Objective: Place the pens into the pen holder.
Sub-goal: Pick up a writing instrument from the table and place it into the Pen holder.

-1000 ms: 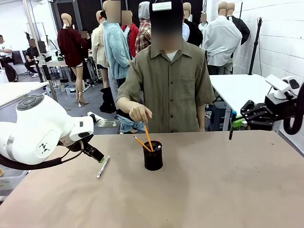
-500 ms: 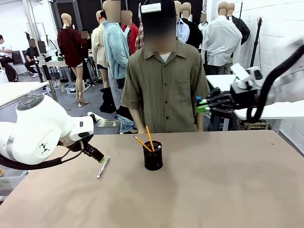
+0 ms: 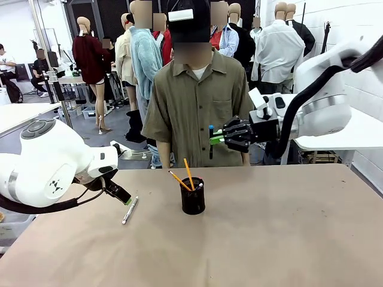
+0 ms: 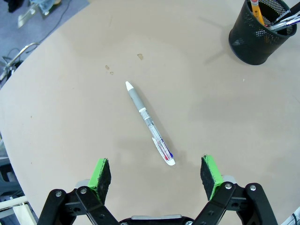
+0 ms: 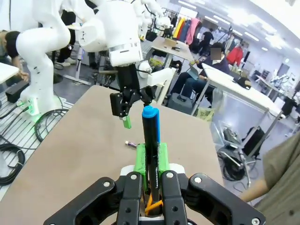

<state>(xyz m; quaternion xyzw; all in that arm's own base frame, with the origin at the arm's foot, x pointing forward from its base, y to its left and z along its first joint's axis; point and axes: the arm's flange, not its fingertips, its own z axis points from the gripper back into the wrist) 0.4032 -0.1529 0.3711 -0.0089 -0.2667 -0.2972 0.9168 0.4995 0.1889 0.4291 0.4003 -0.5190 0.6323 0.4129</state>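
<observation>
The black mesh pen holder [image 3: 192, 198] stands mid-table with two yellow-orange pencils [image 3: 186, 174] sticking out. A white and grey pen [image 3: 130, 210] lies flat on the table to its left. My left gripper [image 3: 121, 196] hovers just over that pen, open, and the pen [image 4: 149, 123] lies ahead of its green pads [image 4: 100, 174] without touching them. The holder [image 4: 259, 37] sits at that view's top right. My right gripper [image 3: 217, 138] hangs in the air above and to the right of the holder, shut on a dark pen with a blue end [image 3: 210, 140] [image 5: 151, 140] held upright.
A person in an olive shirt [image 3: 200, 107] stands at the table's far edge behind the holder, arms down. The brown tabletop [image 3: 269, 239] is bare in front and to the right. In the right wrist view the left arm's gripper [image 5: 125, 107] shows across the table.
My right arm has swung in from the far right toward the middle, carrying the dark pen. The person has let go of a pencil in the holder and drawn the hand back. My left arm stayed still.
</observation>
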